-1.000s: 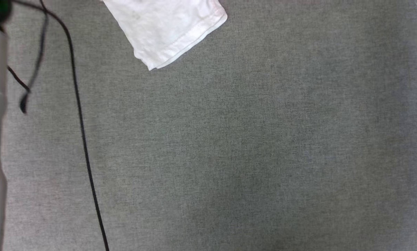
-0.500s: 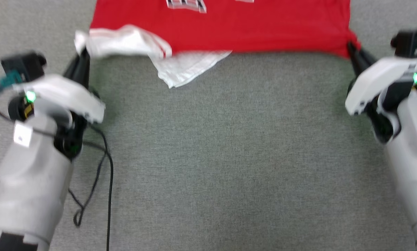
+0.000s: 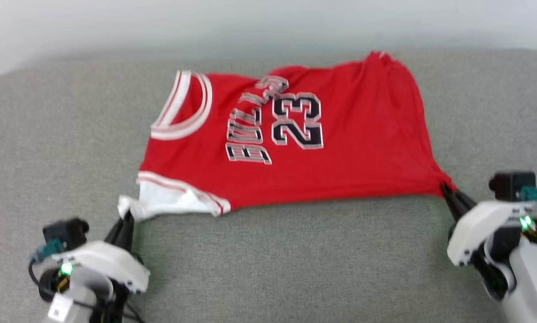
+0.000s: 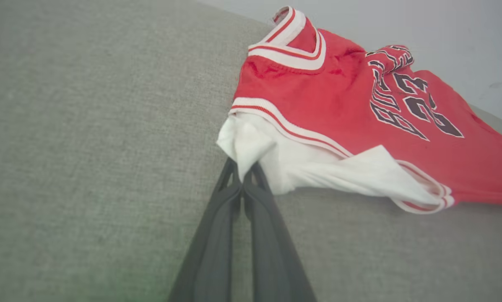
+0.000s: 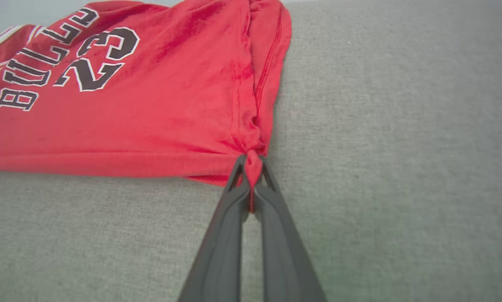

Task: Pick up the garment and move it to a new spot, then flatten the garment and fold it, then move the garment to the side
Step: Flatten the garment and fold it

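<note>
– Since a moment ago the camera has swung up; where's the garment point(image 3: 349, 152)?
– Spread on the grey surface point(image 3: 295, 269), collar toward 10 o'clock
– Grippers?
– Left gripper point(image 3: 127, 216) pinches the white sleeve point(image 3: 160, 202) at 7 o'clock; right gripper point(image 3: 445, 190) clamps the hem corner point(image 3: 435, 181) at 4 o'clock

Both clamped tight, the left gripper point(image 3: 126, 218) and right gripper point(image 3: 446, 189) sit wide apart.

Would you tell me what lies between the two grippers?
In the head view, the red jersey stretches between them, left gripper and right gripper both shut on its near edge.
</note>
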Robot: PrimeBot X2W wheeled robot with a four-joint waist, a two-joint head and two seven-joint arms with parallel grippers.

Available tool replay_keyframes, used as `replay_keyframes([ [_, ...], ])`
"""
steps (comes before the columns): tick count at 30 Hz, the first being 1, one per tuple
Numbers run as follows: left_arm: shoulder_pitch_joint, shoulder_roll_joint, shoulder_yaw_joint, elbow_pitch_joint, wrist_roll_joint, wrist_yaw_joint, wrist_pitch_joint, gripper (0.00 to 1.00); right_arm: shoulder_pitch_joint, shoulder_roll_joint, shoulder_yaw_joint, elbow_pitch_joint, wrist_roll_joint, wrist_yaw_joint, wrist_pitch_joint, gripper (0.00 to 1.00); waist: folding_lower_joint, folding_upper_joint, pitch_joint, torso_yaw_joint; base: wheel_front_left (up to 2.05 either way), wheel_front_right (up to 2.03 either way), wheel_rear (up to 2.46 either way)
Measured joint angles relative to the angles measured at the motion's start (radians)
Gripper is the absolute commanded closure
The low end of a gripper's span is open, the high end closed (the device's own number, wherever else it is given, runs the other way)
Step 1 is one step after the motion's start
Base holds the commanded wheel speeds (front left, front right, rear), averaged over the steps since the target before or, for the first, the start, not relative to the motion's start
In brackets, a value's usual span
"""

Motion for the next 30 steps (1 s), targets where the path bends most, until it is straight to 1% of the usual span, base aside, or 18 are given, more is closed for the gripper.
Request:
replay_keyframes([
  [4, 0.133, 0.009, 0.0, -0.103, -0.015, 0.049, 0.021, 1.0, 0.142, 0.0, -0.061, -0.095, -0.011, 0.0, 0.037, 1.0, 0.0, 0.0, -0.055, 0.001, 0.0, 0.0, 0.0],
  [7, 0.227, 0.034, 0.005, -0.195, -0.032, 0.093, 0.051, 1.0, 0.252, 0.016, -0.113, -0.179, -0.031, 0.0, 0.075, 1.0, -0.0001, 0.0, -0.093, 0.002, 0.0, 0.0, 0.0],
  [13, 0.429, 0.071, 0.008, -0.385, -0.054, 0.193, 0.111, 1.0, 0.46, 0.077, -0.209, -0.36, -0.084, 0.0, 0.163, 1.0, -0.0001, 0.0001, -0.149, 0.005, 0.0, 0.0, 0.0],
  [16, 0.505, 0.083, 0.012, -0.468, -0.071, 0.239, 0.143, 1.0, 0.548, 0.108, -0.238, -0.441, -0.101, 0.0, 0.209, 1.0, 0.0, 0.0, -0.166, 0.008, 0.0, 0.0, 0.0],
  [20, 0.585, 0.108, 0.03, -0.556, -0.089, 0.289, 0.169, 1.0, 0.639, 0.136, -0.268, -0.52, -0.12, 0.0, 0.258, 1.0, 0.0, 0.0, -0.184, 0.012, 0.0, 0.0, 0.0],
  [24, 0.637, 0.136, 0.04, -0.63, -0.101, 0.323, 0.193, 1.0, 0.693, 0.151, -0.285, -0.571, -0.125, 0.0, 0.291, 1.0, 0.0001, 0.0, -0.188, 0.013, 0.0, 0.0, 0.0],
  [27, 0.641, 0.151, 0.043, -0.676, -0.094, 0.332, 0.199, 1.0, 0.696, 0.151, -0.288, -0.598, -0.132, 0.0, 0.308, 1.0, 0.0001, 0.0, -0.185, 0.011, 0.0, 0.0, 0.0],
  [30, 0.598, 0.16, 0.036, -0.705, -0.07, 0.327, 0.201, 1.0, 0.677, 0.15, -0.277, -0.622, -0.136, 0.0, 0.318, 1.0, 0.0001, 0.0001, -0.175, 0.01, 0.0, 0.0, 0.0],
])
